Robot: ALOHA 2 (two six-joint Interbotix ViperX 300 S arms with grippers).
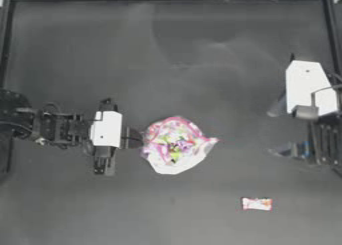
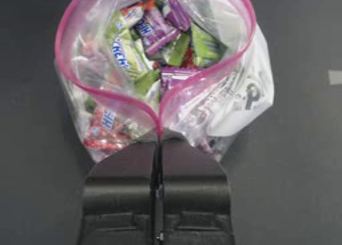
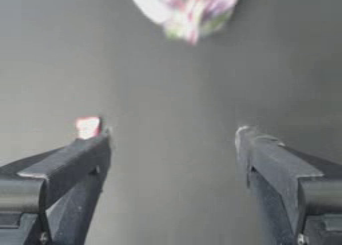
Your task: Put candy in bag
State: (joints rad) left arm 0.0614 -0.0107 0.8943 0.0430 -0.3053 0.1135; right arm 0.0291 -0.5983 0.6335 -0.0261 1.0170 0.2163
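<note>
Alone on the dark table [image 1: 80, 209], the candy [image 1: 256, 203] lies flat in its white wrapper with pink-red marks, well apart from the bag [image 1: 175, 145] and on the right arm's side of it. Nothing touches it, so the pick has not begun.

Near the table's middle, the bag sits with its pink-red seal strip pulled into a wide loop, the multicoloured sweets [image 2: 157, 36] showing inside. That mouth stays open because the left gripper [image 2: 159, 139] has its jaws pressed together on the seal strip at one end, pinching the rim so the opening faces up and away from the arm. Held this way, the bag seems ready to receive a drop from above.

At the right edge of the table, the right gripper [image 3: 172, 139] waits with its jaws wide apart and nothing between them. Its wrist view looks across the table, with the candy just beyond one jaw tip and the bag farther off, which suggests it is lined up to fetch the sweet.
</note>
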